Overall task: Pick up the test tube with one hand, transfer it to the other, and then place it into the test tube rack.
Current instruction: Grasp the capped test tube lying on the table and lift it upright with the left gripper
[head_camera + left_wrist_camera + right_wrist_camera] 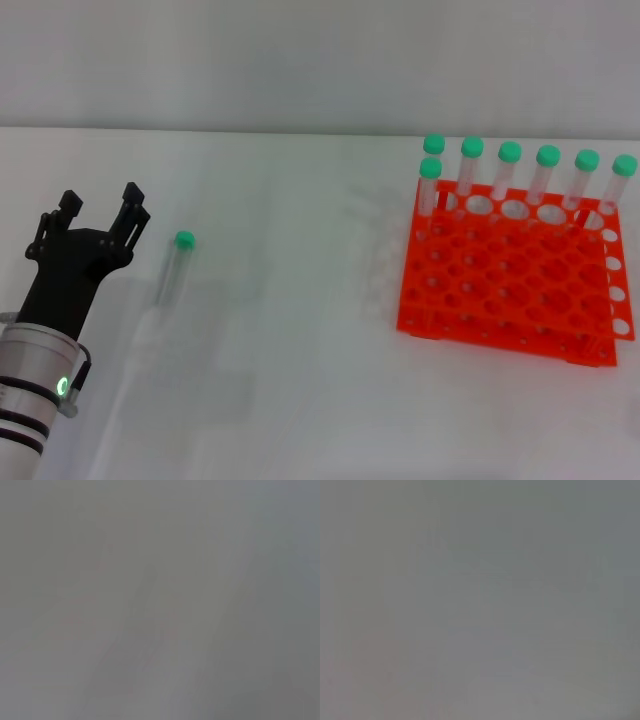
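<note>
Item one, the test tube rack (510,282): bright orange-red, two-tiered, pierced with many round holes, sitting on the right part of the desk (300,400). It is holding seven green-capped tubes (547,178), all upright along its far edge; six are standing in a row and one more is standing just in front of the leftmost. The remaining holes are showing open. Item two, the test tube (174,267): clear, green-capped, lying on its side on the left part of the desk with the cap pointing away from the robot, well apart from the rack. Item three, the desk: plain white, running back to a pale grey wall. Item four, the left gripper (100,216): black, on a silver-white arm with a green ring light, hovering near the lying tube on its left, fingers spread apart and holding nothing. Both wrist views are showing only featureless grey.
</note>
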You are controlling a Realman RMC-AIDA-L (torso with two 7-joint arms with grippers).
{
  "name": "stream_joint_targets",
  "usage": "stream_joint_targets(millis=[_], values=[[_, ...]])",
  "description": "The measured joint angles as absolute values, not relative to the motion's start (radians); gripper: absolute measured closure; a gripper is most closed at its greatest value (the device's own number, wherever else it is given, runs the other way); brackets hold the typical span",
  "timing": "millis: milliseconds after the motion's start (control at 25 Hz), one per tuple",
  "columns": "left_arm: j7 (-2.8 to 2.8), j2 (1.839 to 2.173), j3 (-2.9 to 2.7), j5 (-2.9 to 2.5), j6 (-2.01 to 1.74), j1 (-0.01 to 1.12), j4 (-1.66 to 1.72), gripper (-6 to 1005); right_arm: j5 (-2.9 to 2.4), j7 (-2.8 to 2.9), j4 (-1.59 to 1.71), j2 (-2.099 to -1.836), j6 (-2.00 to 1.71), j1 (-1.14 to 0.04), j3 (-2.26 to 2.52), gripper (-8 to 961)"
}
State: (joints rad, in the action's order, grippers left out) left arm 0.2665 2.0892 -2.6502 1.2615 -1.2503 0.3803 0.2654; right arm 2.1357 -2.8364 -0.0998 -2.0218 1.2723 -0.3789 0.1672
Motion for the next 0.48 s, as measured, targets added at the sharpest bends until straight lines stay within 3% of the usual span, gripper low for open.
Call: stream_joint_targets(millis=[480], values=[[0.371,2.079,-2.608,1.310,-1.291,0.385,0.238,180,2.135,-2.836,-0.094,-2.020,1.275,-0.379,0.170,91]])
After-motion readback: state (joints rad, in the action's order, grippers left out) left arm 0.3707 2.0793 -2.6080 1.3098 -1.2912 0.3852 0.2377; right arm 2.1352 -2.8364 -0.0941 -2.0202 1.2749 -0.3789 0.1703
